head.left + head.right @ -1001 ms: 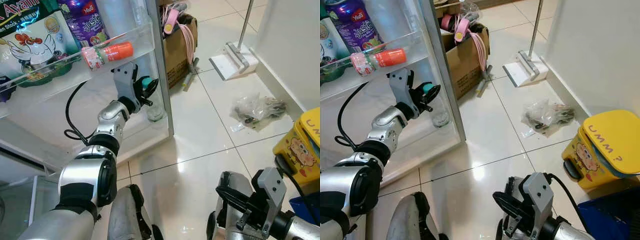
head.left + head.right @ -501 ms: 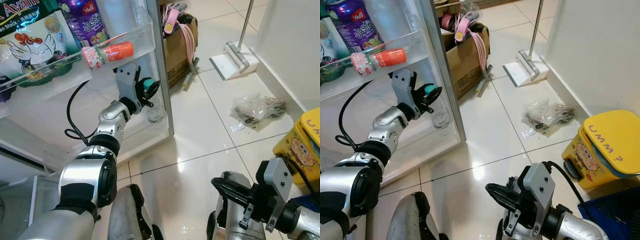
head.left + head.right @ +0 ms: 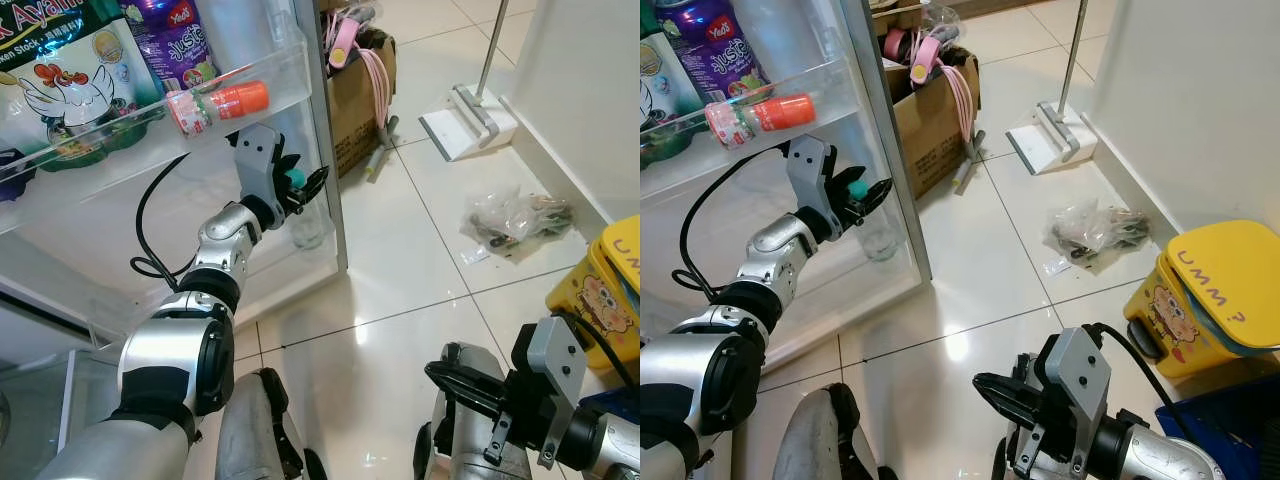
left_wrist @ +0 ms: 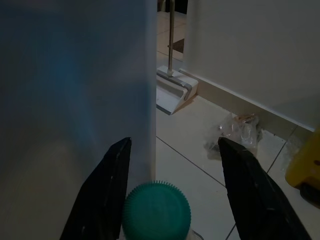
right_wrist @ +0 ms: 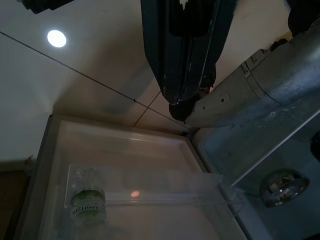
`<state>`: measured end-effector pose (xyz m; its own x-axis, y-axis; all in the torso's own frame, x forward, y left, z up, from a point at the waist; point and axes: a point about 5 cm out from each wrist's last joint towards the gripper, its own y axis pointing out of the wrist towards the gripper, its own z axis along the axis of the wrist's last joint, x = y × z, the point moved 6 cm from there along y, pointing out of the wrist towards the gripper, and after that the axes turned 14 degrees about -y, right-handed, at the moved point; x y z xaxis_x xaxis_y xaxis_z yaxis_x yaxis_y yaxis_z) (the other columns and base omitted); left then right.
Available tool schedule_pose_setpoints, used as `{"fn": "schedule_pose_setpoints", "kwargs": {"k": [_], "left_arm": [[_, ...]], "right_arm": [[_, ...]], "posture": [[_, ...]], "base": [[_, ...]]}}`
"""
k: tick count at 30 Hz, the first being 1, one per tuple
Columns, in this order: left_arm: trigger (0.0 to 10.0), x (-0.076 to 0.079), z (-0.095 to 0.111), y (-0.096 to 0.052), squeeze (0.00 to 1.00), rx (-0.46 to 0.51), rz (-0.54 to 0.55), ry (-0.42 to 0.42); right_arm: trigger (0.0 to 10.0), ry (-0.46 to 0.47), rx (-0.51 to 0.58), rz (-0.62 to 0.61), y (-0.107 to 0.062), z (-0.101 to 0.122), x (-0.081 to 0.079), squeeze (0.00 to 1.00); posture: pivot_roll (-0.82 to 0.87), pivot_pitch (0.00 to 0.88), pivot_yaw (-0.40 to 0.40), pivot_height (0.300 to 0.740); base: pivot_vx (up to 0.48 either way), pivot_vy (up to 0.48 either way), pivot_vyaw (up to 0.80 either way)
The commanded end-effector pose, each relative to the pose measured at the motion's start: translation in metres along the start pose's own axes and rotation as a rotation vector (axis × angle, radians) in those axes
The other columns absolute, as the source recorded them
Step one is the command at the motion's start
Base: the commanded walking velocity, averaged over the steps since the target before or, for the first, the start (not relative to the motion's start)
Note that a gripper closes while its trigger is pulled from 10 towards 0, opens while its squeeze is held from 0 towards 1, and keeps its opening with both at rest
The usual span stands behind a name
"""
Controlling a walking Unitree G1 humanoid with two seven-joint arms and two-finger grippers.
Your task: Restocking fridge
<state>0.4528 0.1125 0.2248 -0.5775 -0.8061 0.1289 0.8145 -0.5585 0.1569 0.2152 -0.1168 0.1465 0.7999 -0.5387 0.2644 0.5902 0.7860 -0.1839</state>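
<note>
Teal is the cap of the clear bottle (image 3: 307, 222) standing in the lowest fridge door shelf (image 3: 318, 252), hard against the door's outer edge. My left gripper (image 3: 301, 184) hangs just above that cap with its fingers (image 4: 109, 190) spread wide on either side, gripping nothing. To finish well I judge I should lift straight up and back, clear of the upper shelf (image 3: 290, 75) and the orange-capped bottle (image 3: 216, 105). My right gripper (image 3: 1008, 392) sits low over the floor tiles, fingers pressed together and empty.
</note>
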Motion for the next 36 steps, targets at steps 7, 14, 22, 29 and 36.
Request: {"fn": "schedule_pose_setpoints", "kwargs": {"k": [7,14,22,29,36], "left_arm": [[10.0,-0.003,0.013,-0.004,0.00,0.037,-0.039,-0.016],[10.0,0.002,0.044,-0.013,0.00,0.107,-0.209,-0.067],[10.0,-0.003,0.058,-0.028,0.00,0.100,-0.288,-0.012],[10.0,-0.005,0.052,-0.043,0.00,0.065,-0.361,0.013],[10.0,-0.006,0.017,-0.048,0.00,-0.032,-0.319,0.072]], "right_arm": [[10.0,0.009,0.006,0.027,-0.001,0.003,-0.007,0.00],[10.0,0.011,-0.001,0.024,0.000,0.000,-0.005,0.00],[10.0,0.005,0.003,0.013,0.002,0.000,-0.002,0.00],[10.0,-0.002,0.008,0.008,0.005,-0.001,0.001,0.00],[10.0,-0.004,0.011,0.007,0.007,0.000,0.002,0.00]], "posture": [[-0.17,0.297,0.121,0.417],[-0.17,0.285,0.126,0.417],[-0.16,0.270,0.130,0.417],[-0.14,0.261,0.129,0.417],[-0.14,0.265,0.127,0.417]], "base": [[0.000,0.000,0.00],[0.000,0.000,0.00],[0.000,0.000,0.00],[0.000,0.000,0.00],[0.000,0.000,0.00]]}}
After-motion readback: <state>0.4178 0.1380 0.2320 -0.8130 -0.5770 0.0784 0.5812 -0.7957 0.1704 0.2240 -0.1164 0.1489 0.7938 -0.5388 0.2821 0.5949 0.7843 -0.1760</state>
